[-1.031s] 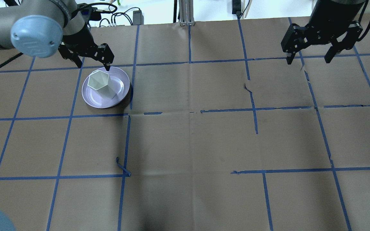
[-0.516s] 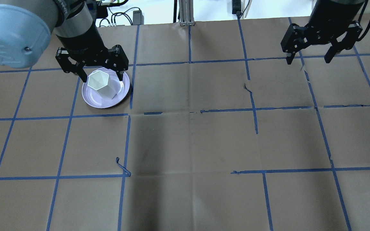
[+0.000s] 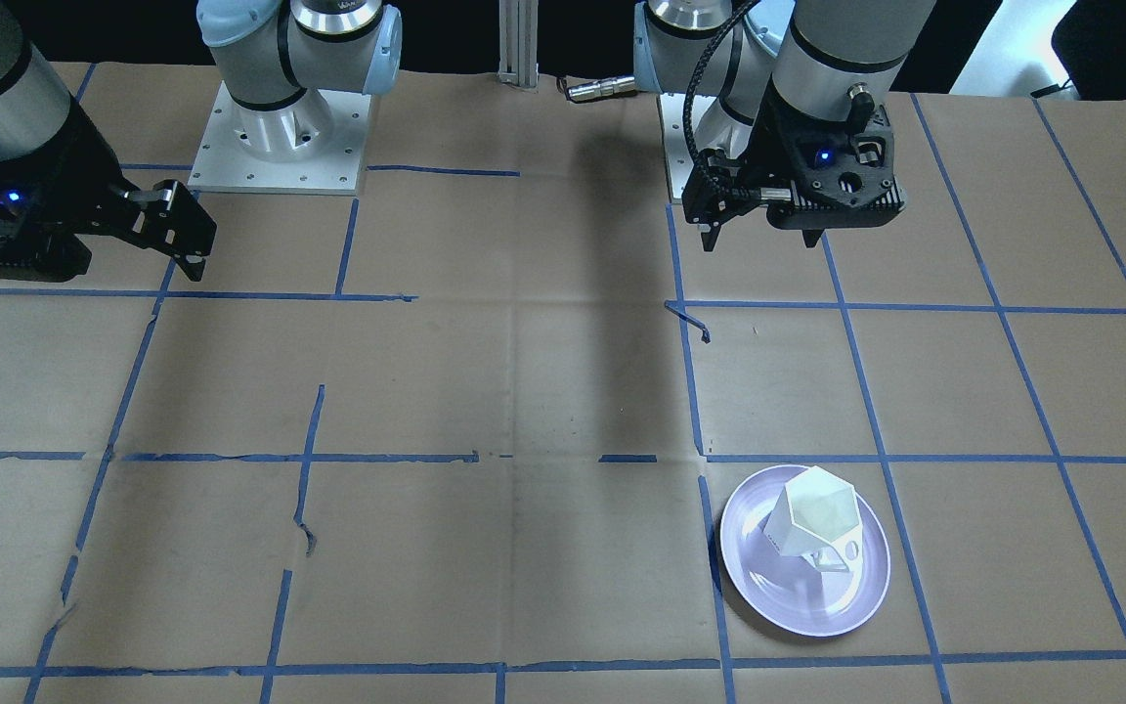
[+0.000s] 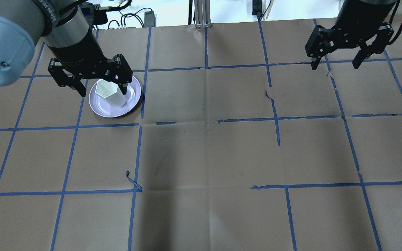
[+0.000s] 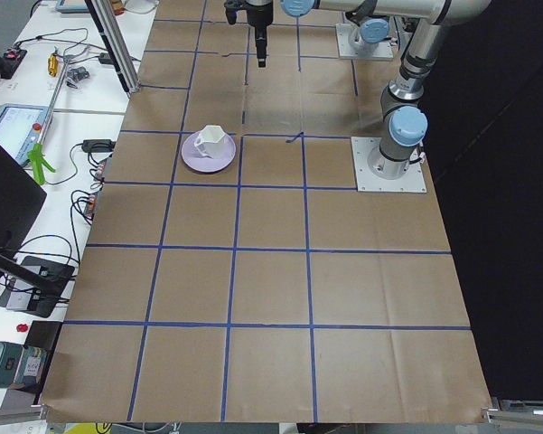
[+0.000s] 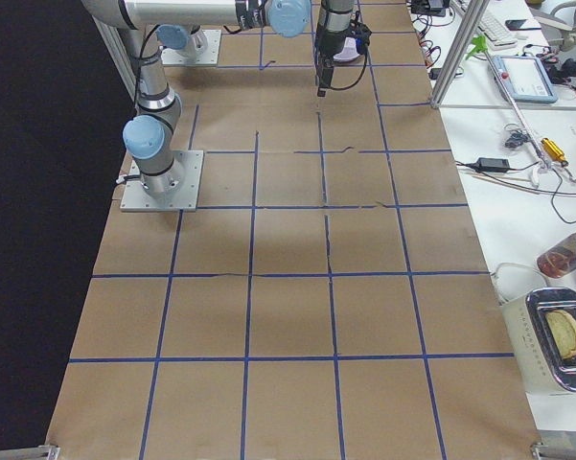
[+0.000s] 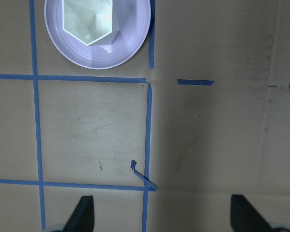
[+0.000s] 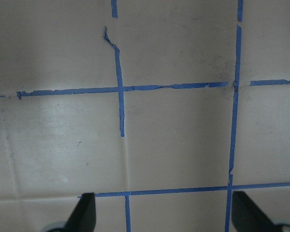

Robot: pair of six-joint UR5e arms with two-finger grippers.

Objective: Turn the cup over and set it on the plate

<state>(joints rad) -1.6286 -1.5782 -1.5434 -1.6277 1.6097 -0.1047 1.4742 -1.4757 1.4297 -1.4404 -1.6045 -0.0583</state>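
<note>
The white faceted cup stands on the lavender plate with its open mouth up, at the table's far left. It also shows in the front view on the plate, and at the top of the left wrist view on the plate. My left gripper is open and empty; it hangs high above the table, apart from the cup. My right gripper is open and empty over the far right of the table.
Brown paper with a grid of blue tape lines covers the table. A loose curl of tape sticks up in front of the plate. The arm bases are at the robot's side.
My open left gripper has moved higher and back toward its base, away from the cup. The cup stays on the plate. The right arm has not moved.
</note>
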